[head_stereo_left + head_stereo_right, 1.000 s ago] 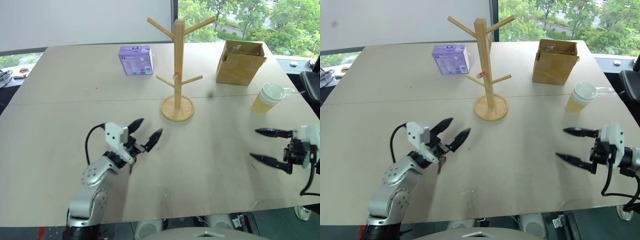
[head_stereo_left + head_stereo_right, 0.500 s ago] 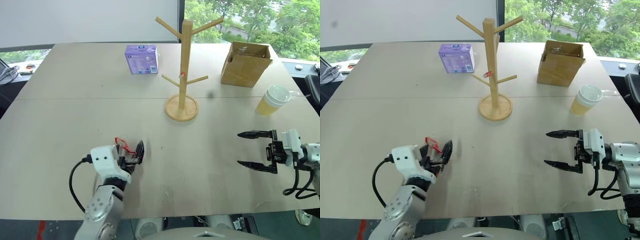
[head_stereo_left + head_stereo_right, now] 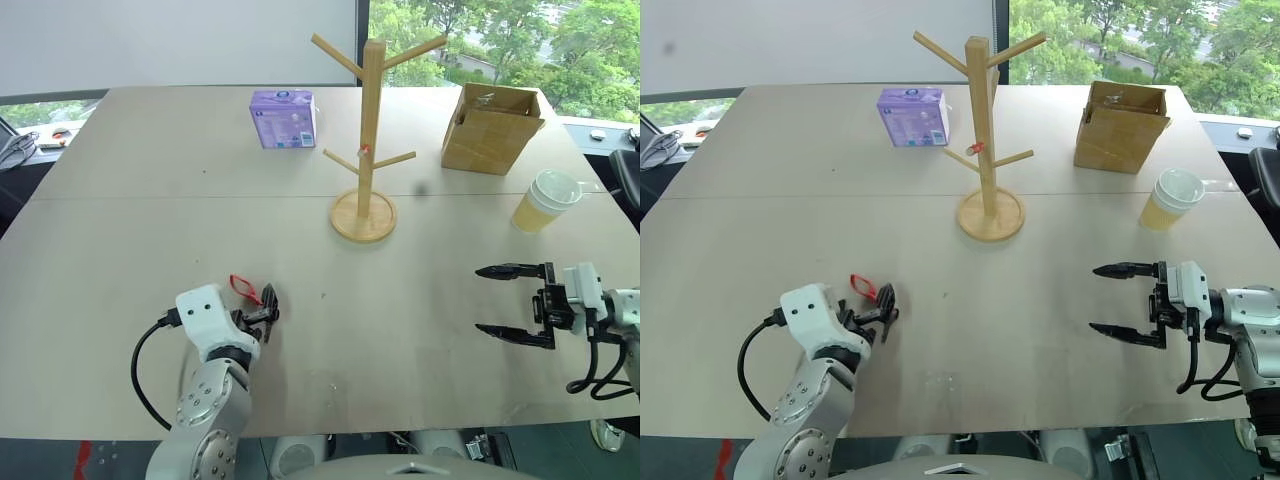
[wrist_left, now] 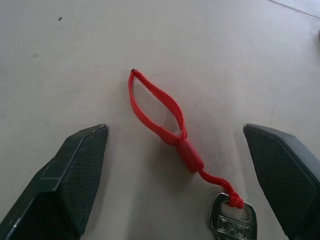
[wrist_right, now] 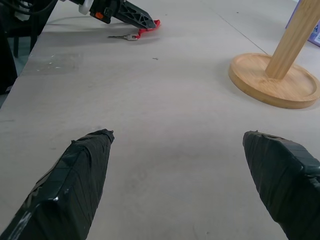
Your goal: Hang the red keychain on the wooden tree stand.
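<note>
The red keychain (image 4: 160, 115) lies flat on the table, with its red loop, short cord and small metal key (image 4: 230, 225). My left gripper (image 3: 268, 300) is low over the table near the front left. It is open, with its two fingers wide apart on either side of the keychain (image 3: 243, 288) and not touching it. The wooden tree stand (image 3: 372, 130) stands upright at mid-table, well beyond the keychain. My right gripper (image 3: 480, 298) hovers open and empty at the front right, pointing toward the table's middle.
A purple box (image 3: 283, 118) sits behind and left of the stand. A brown cardboard box (image 3: 490, 127) stands at the back right, with a paper cup (image 3: 545, 200) in front of it. The stand's round base (image 5: 272, 87) lies ahead of my right gripper.
The camera has shifted. My left gripper has dropped, pulled back and tilted down, so the red loop now shows ahead of its fingers. The right gripper has come slightly inward.
</note>
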Controlling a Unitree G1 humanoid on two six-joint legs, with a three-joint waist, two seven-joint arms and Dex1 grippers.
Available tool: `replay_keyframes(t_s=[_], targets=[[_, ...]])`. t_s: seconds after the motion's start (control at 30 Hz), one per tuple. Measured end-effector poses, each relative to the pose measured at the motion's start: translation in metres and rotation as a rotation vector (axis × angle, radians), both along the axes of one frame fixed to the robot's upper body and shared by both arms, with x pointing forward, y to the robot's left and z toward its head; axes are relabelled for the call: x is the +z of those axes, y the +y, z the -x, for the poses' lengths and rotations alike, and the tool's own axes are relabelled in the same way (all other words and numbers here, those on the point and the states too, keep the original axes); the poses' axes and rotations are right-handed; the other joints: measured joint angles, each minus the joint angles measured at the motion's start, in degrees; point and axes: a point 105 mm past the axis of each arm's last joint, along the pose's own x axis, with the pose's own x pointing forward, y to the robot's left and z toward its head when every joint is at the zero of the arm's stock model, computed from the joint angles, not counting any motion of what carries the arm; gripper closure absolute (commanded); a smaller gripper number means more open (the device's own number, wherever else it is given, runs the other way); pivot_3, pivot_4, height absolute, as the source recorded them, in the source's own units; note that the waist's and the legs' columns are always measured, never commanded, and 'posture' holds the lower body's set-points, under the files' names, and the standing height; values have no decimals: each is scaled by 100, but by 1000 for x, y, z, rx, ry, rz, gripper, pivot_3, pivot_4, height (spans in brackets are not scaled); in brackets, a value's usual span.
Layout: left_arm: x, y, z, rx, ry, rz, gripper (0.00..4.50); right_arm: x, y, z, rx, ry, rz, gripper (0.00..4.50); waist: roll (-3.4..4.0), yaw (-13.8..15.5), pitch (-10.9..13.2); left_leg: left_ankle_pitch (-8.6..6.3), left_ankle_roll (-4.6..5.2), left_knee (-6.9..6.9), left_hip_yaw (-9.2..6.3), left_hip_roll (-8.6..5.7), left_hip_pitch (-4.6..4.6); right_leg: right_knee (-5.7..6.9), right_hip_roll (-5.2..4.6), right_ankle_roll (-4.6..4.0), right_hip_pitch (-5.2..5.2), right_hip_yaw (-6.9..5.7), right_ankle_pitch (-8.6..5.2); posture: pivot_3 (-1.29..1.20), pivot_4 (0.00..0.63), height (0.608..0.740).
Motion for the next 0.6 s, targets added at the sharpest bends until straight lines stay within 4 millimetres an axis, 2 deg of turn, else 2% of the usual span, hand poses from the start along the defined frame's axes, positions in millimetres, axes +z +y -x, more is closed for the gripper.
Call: replay_keyframes(t_s=[0.23, 0.6], targets=[[-1, -3, 0, -21, 100, -82, 0, 4, 1, 4, 17, -4, 6, 31, 6, -1, -3, 0, 0, 0, -1, -1, 2, 1, 0, 1, 3, 0, 1, 0, 150, 740], [-1, -2, 4, -17, 161, -138, 0, 7, 5, 5, 30, 4, 0, 31, 7, -3, -4, 0, 0, 0, -1, -1, 3, 0, -1, 0, 4, 1, 0, 0, 150, 740]])
